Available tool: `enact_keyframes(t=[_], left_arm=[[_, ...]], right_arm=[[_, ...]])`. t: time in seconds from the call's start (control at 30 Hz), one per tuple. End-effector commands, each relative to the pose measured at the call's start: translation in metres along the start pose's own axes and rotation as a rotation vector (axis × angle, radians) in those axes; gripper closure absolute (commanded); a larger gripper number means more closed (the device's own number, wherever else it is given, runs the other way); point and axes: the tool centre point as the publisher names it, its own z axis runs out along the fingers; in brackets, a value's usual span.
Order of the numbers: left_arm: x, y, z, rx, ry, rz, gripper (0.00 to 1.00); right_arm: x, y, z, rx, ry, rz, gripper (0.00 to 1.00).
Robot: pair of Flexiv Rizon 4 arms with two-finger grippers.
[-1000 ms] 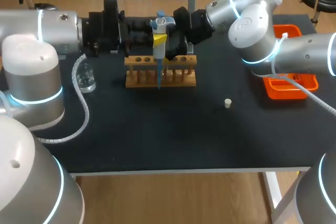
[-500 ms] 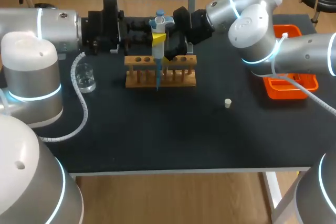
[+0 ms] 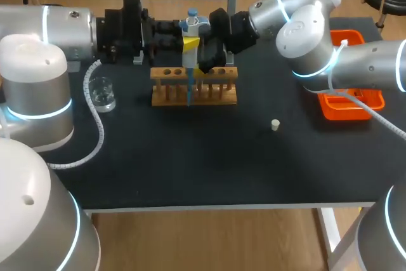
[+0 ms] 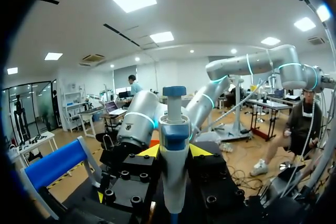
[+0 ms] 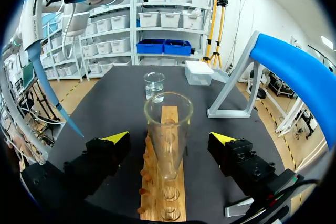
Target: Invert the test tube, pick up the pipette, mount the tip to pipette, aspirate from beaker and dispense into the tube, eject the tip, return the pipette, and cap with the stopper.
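At the worktop's point(image 3: 190, 157) far side, the left end effector point(image 4: 173, 152) gripped the pipette point(image 4: 174, 129) — tip down; the right end effector point(image 5: 169, 139) gaped wide around the upright test tube point(image 5: 168, 119).

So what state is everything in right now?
Left gripper: shut on the pipette.
Pipette: held upright, blue tip mounted.
Right gripper: open, either side of the test tube.
Test tube: upright in the wooden rack, uncapped.
Stopper: lying loose on the table.
Beaker: standing upright.
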Motion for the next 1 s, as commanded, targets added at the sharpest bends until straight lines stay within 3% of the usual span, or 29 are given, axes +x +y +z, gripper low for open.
enact_keyframes(t=[0.03,0.33,0.63,0.87,1.0], left_arm=[[0.001,-0.001,-0.001,0.000,-0.002,0.000,1.00],[0.001,-0.001,-0.001,0.000,-0.002,0.000,1.00],[0.001,-0.001,-0.001,0.000,-0.002,0.000,1.00],[0.001,-0.001,-0.001,0.000,-0.002,0.000,1.00],[0.001,-0.001,-0.001,0.000,-0.002,0.000,1.00]], right_arm=[[-0.001,0.000,-0.001,0.003,0.002,0.000,0.00],[-0.001,-0.002,-0.007,0.007,-0.009,0.000,0.00],[0.011,-0.024,-0.064,-0.025,-0.059,0.025,0.00],[0.042,-0.028,-0.098,-0.089,-0.054,0.013,0.00],[0.066,-0.017,-0.120,-0.184,-0.038,-0.005,0.00]])
